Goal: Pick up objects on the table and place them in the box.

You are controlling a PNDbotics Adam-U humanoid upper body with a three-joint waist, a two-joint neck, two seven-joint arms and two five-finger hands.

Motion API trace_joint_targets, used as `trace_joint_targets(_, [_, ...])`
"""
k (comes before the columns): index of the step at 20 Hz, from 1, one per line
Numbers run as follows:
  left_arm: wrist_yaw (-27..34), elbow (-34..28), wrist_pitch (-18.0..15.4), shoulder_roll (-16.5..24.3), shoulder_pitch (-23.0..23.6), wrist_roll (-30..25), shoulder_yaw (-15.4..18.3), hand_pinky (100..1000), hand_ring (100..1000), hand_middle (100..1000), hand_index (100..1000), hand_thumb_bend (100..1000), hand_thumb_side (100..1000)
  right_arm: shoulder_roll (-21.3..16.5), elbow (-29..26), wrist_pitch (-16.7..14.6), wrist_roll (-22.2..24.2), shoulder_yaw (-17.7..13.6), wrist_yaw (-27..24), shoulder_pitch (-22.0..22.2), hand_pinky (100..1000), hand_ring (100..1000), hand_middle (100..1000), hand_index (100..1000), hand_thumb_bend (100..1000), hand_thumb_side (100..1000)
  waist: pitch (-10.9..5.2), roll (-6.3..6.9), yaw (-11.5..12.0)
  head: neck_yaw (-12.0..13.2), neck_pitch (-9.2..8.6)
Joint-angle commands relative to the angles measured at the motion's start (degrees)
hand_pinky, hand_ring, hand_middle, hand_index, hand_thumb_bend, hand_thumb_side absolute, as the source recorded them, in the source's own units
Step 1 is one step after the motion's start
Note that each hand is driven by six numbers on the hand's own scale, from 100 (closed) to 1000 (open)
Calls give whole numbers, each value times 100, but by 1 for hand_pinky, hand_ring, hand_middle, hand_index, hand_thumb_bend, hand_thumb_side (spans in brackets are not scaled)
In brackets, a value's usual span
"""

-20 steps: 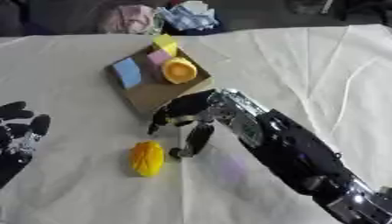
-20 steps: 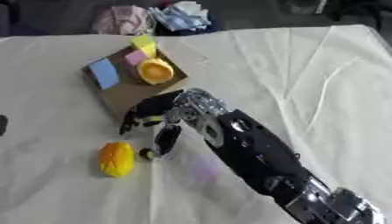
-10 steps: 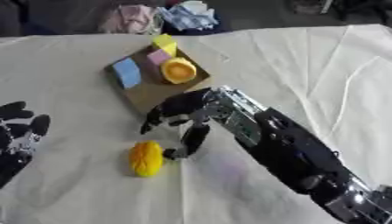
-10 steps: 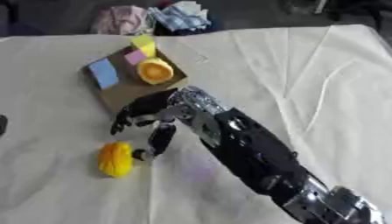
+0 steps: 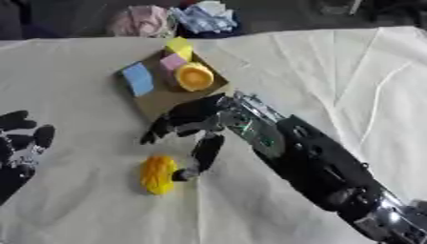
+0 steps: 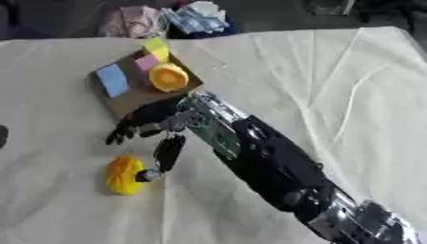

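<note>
Your right hand (image 5: 204, 125) has its fingers (image 5: 204, 150) spread, holding nothing, thumb tip touching the yellow toy (image 5: 157, 174). Straddle it before curling, then carry to the box (image 5: 158, 97).

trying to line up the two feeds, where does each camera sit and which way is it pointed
Left eye view: in the robot's head, looking down at the cloth-covered table; shows the right hand reaching toward the yellow object, and the idle left hand at the left edge.
Right eye view: same head, set slightly to the right, also looking down; shows the right arm, with only a dark sliver at the left edge.
Shared: the box holding coloured pieces, the yellow object and the right hand.
</note>
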Motion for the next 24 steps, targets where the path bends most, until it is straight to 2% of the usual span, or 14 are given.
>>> trace_joint_targets(1, [-14, -61, -6, 62, -28, -6, 15, 696, 562, 637, 785, 579, 497, -44, -175, -473, 626, 21, -182, -107, 813, 849, 842, 968, 353, 466, -127, -23, -6, -20, 24])
trace_joint_targets(8, [-15, -63, -9, 61, -29, -13, 13, 697, 562, 638, 785, 577, 497, 27, 17, -608, 795, 112, -114, -23, 813, 850, 841, 956, 334, 451, -123, -19, -1, -33, 28])
trace_joint_targets(10, [-15, -64, -9, 59, -30, -14, 13, 696, 562, 638, 785, 577, 497, 63, 118, -647, 796, 87, -22, 10, 810, 845, 835, 944, 301, 435, -122, -16, 1, -37, 29])
trace_joint_targets(18, [-16, -66, -10, 59, -39, -16, 13, 696, 562, 639, 785, 576, 497, 142, 534, -838, 517, -8, 525, 125, 806, 827, 818, 917, 267, 393, -119, -14, 5, -40, 23])
trace_joint_targets(19, [-16, -66, -10, 58, -40, -16, 12, 696, 562, 639, 785, 576, 498, 156, 579, -870, 455, -24, 589, 134, 798, 810, 780, 873, 260, 365, -120, -13, 4, -45, 21])
trace_joint_targets(20, [-16, -65, -9, 57, -40, -16, 12, 696, 562, 639, 785, 576, 498, 166, 614, -904, 366, -38, 647, 137, 798, 810, 780, 873, 260, 365, -121, -12, 4, -49, 19])
trace_joint_targets(23, [-15, -65, -10, 57, -44, -16, 10, 696, 563, 639, 785, 575, 498, 178, 639, -951, -101, -100, 749, 130, 765, 746, 619, 706, 213, 288, -127, -9, 3, -62, 14])
trace_joint_targets(24, [-15, -65, -10, 57, -45, -16, 11, 696, 563, 639, 785, 575, 498, 176, 642, -951, -296, -107, 761, 129, 753, 724, 589, 697, 209, 284, -128, -9, 3, -65, 13])
